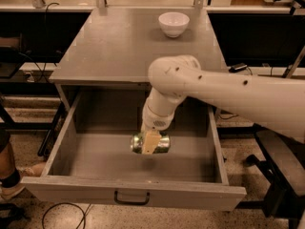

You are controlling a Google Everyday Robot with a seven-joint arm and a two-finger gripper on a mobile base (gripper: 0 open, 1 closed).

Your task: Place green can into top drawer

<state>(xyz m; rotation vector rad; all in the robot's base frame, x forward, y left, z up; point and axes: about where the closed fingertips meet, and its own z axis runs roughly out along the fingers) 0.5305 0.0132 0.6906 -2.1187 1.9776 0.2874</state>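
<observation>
Warm, dim overhead light on the cabinet point(124, 46).
Gripper point(149, 143), over the drawer point(133, 194), releases a glinting can point(163, 144); soft shadow beneath it, deep shade behind.

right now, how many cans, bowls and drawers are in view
can: 1, being released by the end effector over the open drawer
bowl: 1, on the cabinet top
drawer: 1
total: 3

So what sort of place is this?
Probably a lab or workshop, not a home: black workbenches behind the plain grey cabinet, loose cables on the floor. The gripper is releasing a shiny green can over the open grey drawer.
</observation>
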